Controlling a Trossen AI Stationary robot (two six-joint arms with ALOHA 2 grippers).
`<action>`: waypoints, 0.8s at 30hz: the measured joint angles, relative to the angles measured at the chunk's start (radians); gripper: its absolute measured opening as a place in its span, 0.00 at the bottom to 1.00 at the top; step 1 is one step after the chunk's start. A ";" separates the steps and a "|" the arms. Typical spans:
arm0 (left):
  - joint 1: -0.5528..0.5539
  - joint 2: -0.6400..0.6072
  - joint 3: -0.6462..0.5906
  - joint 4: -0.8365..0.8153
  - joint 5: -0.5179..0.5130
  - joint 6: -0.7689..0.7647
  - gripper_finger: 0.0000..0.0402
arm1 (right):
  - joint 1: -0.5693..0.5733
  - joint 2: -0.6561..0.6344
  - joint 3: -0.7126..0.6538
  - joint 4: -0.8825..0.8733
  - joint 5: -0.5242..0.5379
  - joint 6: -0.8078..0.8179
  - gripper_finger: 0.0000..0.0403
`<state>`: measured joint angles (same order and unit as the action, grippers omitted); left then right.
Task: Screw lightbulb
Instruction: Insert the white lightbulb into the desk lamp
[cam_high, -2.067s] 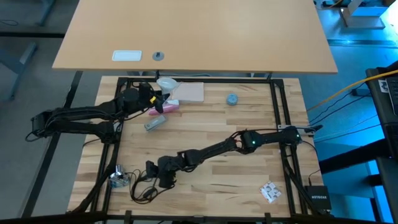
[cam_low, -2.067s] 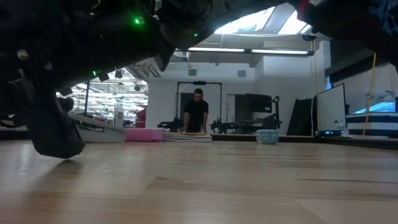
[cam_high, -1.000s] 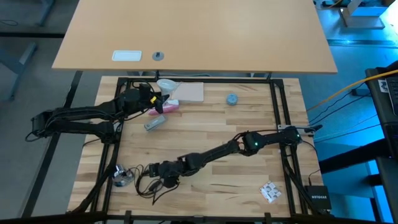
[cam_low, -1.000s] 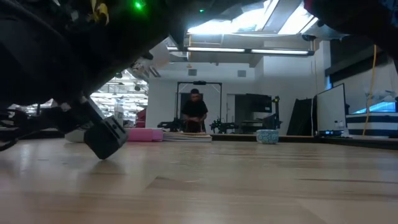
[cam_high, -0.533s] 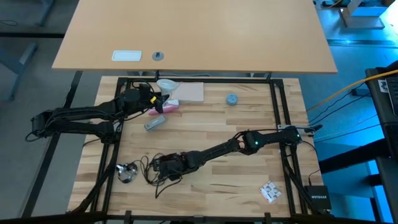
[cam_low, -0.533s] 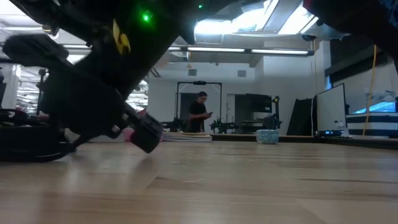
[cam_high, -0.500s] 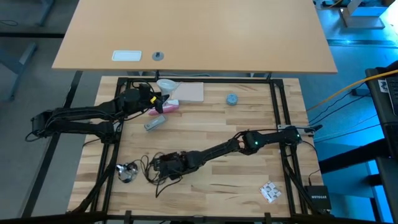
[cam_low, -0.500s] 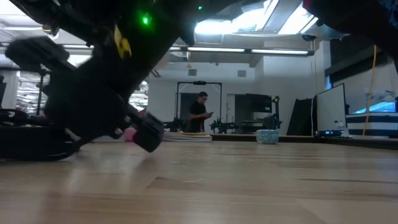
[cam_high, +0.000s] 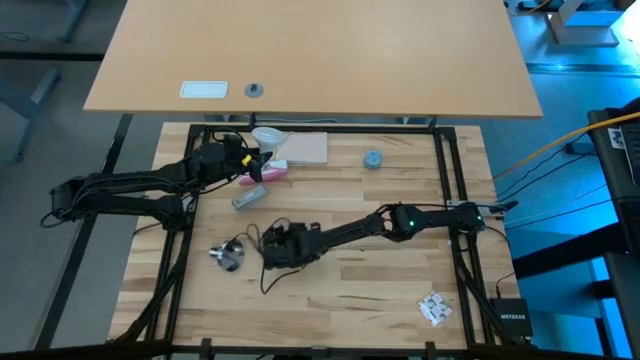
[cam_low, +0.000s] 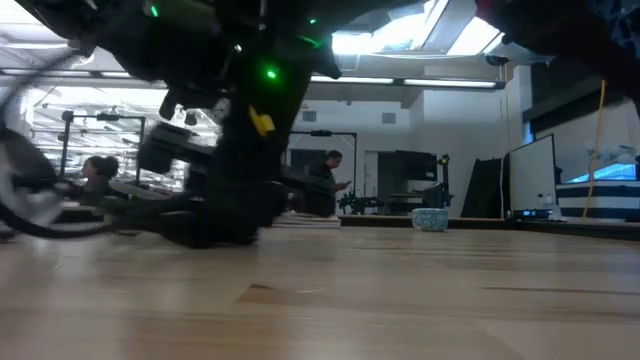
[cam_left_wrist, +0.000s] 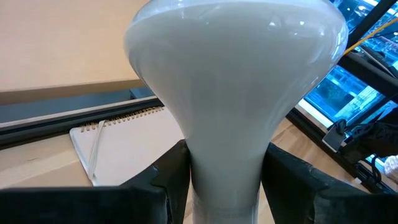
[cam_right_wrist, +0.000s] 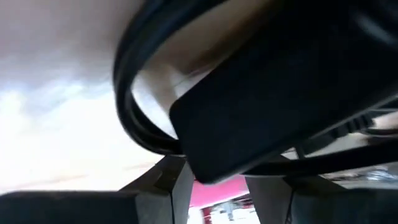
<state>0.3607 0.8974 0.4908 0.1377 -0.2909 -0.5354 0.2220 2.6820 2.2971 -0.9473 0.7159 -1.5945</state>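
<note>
The white lightbulb (cam_high: 268, 135) is held over the table's far left by my left gripper (cam_high: 256, 152); in the left wrist view its globe (cam_left_wrist: 230, 68) points away from the fingers. The silvery socket (cam_high: 228, 255) lies on the table at the near left, its black cord (cam_high: 262, 270) running to my right gripper (cam_high: 283, 245). That gripper reaches across the table's middle and is part open by a black block (cam_right_wrist: 280, 93) on the cord. My left gripper pinches the lightbulb's narrow neck (cam_left_wrist: 224, 171) between its two fingers, just below the flare of the globe. The fingers come almost level from the table's left. The bulb is lifted clear, globe end outward. My right gripper is part open by the black block on the cord (cam_right_wrist: 211, 149), slanting down from the table's right. Loops of cord (cam_right_wrist: 134, 106) hang beside the block. The cord trails slack over the table to the socket.
A notebook (cam_high: 305, 148), a pink object (cam_high: 268, 172) and a grey metal piece (cam_high: 248, 198) lie near the left gripper. A blue-grey cap (cam_high: 373, 158) sits at the far middle, a white scrap (cam_high: 433, 308) at the near right. A person (cam_low: 328, 185) stands beyond the table.
My right gripper has moved toward the table's far edge and a little to the right, turning at the wrist, and has opened part way. The cord has dragged the socket along the table from the near left corner toward the middle.
</note>
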 joint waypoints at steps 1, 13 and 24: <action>0.000 0.000 0.000 0.000 0.000 0.000 0.39 | -0.005 -0.001 0.000 -0.044 0.000 0.027 0.35; 0.000 0.000 0.000 -0.001 0.000 0.000 0.39 | -0.059 -0.015 -0.002 -0.498 -0.122 0.344 0.35; 0.000 0.000 0.000 0.000 0.000 0.000 0.39 | -0.081 -0.181 -0.006 -0.491 -0.408 0.387 0.35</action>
<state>0.3607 0.8974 0.4908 0.1379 -0.2909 -0.5350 0.1406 2.5006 2.2915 -1.4382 0.3078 -1.2076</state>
